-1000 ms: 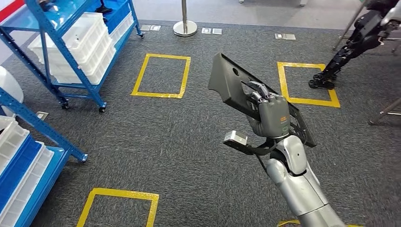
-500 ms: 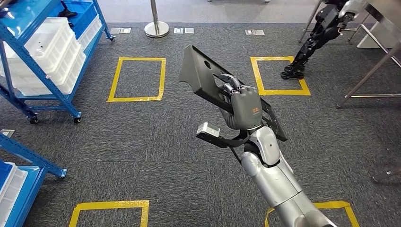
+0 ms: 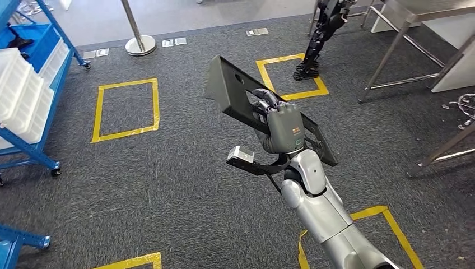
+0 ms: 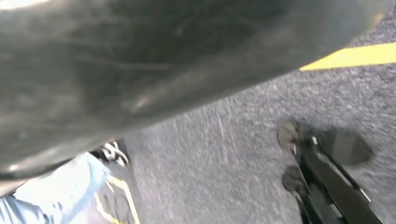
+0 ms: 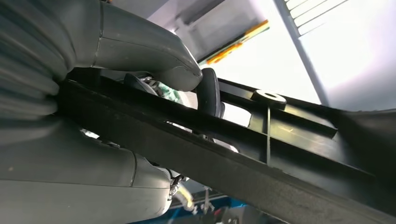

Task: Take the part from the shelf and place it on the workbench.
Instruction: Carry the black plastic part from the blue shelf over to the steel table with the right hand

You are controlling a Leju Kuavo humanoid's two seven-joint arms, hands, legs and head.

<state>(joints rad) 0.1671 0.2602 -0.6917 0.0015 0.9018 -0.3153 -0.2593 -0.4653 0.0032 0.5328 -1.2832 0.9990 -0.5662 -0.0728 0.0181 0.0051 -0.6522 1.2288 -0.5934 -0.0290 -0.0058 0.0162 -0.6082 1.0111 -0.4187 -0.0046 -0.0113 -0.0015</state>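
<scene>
The right hand [image 3: 282, 128], grey with darker fingers, grips the long dark grey plastic part [image 3: 232, 92], a flat moulded panel with a round hole near its far end and ribbed cut-outs along its length. The fingers [image 3: 263, 100] curl over the panel's upper edge and reach into one of its openings, while the thumb sits beneath it; in the right wrist view the thick grey thumb [image 5: 154, 51] and a dark finger [image 5: 208, 92] close on the ribbed rail of the part [image 5: 289, 154] from opposite sides. The part is held up in the air above the dark grey carpet [image 3: 168, 179], tilted, its broad end pointing away from the robot and to the left, its narrow end running down past the silver right arm [image 3: 325, 213].

The carpet carries squares of yellow tape [image 3: 124, 110]. A blue metal shelf on castors [image 3: 33, 84] stands at the left edge with white plastic crates [image 3: 19, 95] stacked on it. A chrome stanchion post with a round base [image 3: 140, 43] stands near the far edge of the carpet. At the upper right stands a steel-legged workbench [image 3: 403, 33], well apart from the part, and the dark legs of another robot [image 3: 313, 45] rest on a taped square beside it.

The left wrist view looks down at blurred carpet and a strip of tape; whether the left hand is open or closed cannot be told
</scene>
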